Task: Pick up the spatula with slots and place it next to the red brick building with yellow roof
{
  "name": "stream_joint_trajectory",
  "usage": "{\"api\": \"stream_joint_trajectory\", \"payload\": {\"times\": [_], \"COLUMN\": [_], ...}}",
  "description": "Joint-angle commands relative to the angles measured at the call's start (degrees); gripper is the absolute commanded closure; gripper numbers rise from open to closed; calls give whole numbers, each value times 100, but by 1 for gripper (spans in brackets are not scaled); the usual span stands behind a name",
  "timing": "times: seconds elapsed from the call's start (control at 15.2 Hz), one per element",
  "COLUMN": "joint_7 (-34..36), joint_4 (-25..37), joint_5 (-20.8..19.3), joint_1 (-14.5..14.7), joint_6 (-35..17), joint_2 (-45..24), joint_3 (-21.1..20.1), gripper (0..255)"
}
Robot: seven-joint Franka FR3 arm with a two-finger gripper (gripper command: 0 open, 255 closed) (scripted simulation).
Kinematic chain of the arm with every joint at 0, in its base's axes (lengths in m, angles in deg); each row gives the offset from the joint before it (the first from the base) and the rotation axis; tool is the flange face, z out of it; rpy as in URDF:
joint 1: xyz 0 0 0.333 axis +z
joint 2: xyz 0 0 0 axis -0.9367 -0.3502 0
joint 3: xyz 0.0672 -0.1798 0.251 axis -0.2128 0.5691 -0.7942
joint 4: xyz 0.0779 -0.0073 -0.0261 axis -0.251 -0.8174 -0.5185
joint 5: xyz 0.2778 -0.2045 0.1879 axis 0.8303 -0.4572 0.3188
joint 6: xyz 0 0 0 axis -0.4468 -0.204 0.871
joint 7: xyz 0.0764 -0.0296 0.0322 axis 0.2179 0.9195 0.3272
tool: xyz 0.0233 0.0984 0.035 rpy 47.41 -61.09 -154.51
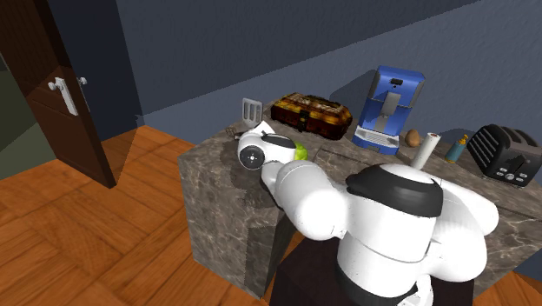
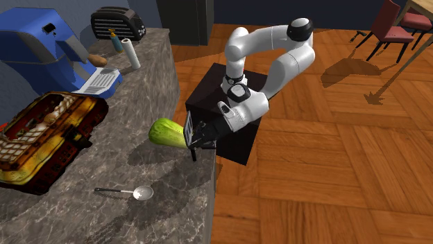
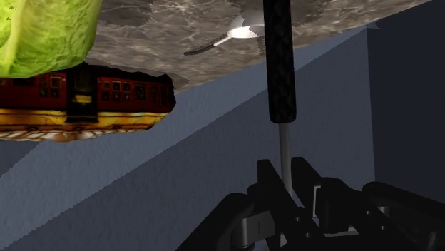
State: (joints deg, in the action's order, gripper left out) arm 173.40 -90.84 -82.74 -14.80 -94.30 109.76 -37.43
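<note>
The hand is clenched on the spatula, gripping its thin grey shaft between the slotted head and the black handle. In the wrist view the two fingers press on that shaft from either side, and the handle runs on away from them. The spatula is off the bench, held at the bench edge that faces the arm, just beside a green lettuce; whether it touches the lettuce I cannot tell. In the shoulder view its slotted head stands upright above the arm's wrist, against the blue-grey wall. The building, red brick with a yellow roof, rests on the bench well apart from the spatula, with the lettuce between them. A metal spoon lies on the bench toward the second exterior view's bottom edge, apart from both lettuce and building. Farther along the bench stand a blue coffee machine, a white roll, a small bottle and a black toaster. The bench top is dark veined stone. The floor is wood, the arm's stand is a black box beside the bench, and red chairs stand at that view's upper right. A dark door with a white handle shows at the shoulder view's left.
</note>
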Motion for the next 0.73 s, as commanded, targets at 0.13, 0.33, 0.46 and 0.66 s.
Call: {"api": "stream_joint_trajectory", "payload": {"times": [0.13,0.33,0.46,0.66], "joint_7": [-184,-323,-416,-556], "joint_4": [-7,-1,10,33], "joint_5": [-83,-143,-183,-240], "joint_1": [94,162,208,278], "joint_6": [97,174,229,316], "joint_2": [-182,-317,-404,-532], "joint_3": [229,404,521,696], "gripper": [255,255,255,255]}}
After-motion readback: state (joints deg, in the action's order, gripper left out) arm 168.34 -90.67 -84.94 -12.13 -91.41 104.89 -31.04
